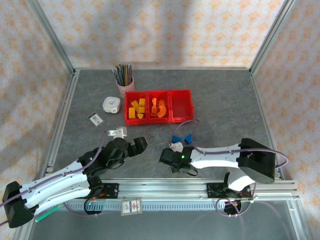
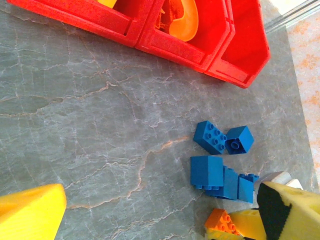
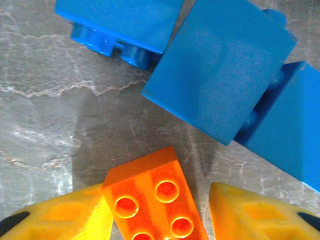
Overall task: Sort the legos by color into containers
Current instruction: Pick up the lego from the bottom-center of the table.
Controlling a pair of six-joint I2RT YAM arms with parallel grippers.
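I have the right gripper [image 3: 159,197] low over the grey marbled tabletop [image 2: 90,125]. The one small orange studded plastic block [image 3: 150,195] that I can see outside the bins lies between its two yellow fingers [image 3: 70,217]. The fingers are spread, not pinching. One looks to touch the block's side, and a strip of bare table shows between the block and the other.

The block lies studs up. What I see of it runs lengthways along the fingers, turned a little off their line, with its far corner pointing forward. Its near end is cut off by the frame. I judge the coming move to be a plain squeeze across the short width, and the slight twist may make the block pivot as the pads meet.

Just ahead of the fingertips sit the small blue plastic blocks [image 2: 206,171]. I count five in the left wrist view: two apart and three bunched so tightly that I may be off by one. The nearest looks close enough to be nudged.

The left gripper [image 1: 138,145] hangs off to the side with its fingers wide apart and nothing between them, so the right arm is nearer by far.

Well beyond the fingers stand three joined bright red plastic bins [image 1: 159,120]. The left one holds yellow pieces [image 1: 136,110] and the middle one orange pieces [image 1: 159,107], both too heaped to count. The right one shows only its bare floor.
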